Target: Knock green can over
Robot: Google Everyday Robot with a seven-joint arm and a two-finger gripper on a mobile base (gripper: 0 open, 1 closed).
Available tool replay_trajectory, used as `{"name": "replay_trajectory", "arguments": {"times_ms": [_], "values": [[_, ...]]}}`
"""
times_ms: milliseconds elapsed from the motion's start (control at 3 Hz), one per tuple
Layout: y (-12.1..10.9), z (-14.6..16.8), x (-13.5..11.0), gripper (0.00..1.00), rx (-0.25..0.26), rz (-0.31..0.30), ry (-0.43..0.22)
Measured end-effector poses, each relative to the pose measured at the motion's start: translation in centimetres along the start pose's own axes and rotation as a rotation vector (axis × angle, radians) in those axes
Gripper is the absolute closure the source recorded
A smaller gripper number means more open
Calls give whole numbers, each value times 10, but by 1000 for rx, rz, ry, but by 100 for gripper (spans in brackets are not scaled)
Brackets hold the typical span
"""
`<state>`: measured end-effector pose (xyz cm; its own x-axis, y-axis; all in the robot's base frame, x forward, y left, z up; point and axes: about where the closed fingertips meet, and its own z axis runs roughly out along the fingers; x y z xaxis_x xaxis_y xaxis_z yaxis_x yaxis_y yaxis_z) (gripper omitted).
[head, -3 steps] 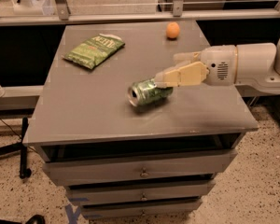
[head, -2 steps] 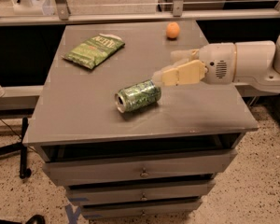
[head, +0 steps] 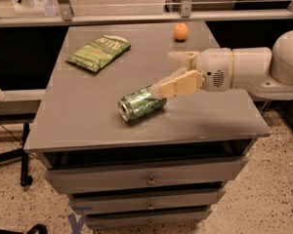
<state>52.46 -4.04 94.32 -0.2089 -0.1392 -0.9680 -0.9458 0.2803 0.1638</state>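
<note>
The green can lies on its side on the grey cabinet top, near the middle, with its silver top facing front-left. My gripper reaches in from the right on a white arm. It is open and holds nothing. Its near finger ends just above the can's right end; I cannot tell whether they touch. The far finger is apart from the can.
A flat green chip bag lies at the back left of the top. An orange fruit sits at the back, right of centre. Drawers are below the front edge. A glass-and-metal rail runs behind the cabinet.
The can, lying on its side, has rolled a little to the left and toward the front edge. The gripper has moved a little to the left.
</note>
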Motion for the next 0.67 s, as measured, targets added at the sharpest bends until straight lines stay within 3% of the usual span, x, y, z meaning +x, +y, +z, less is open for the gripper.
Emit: {"name": "replay_trajectory", "arguments": {"times_ms": [667], "values": [[-22,18,3,0,-63,-277,50]]}}
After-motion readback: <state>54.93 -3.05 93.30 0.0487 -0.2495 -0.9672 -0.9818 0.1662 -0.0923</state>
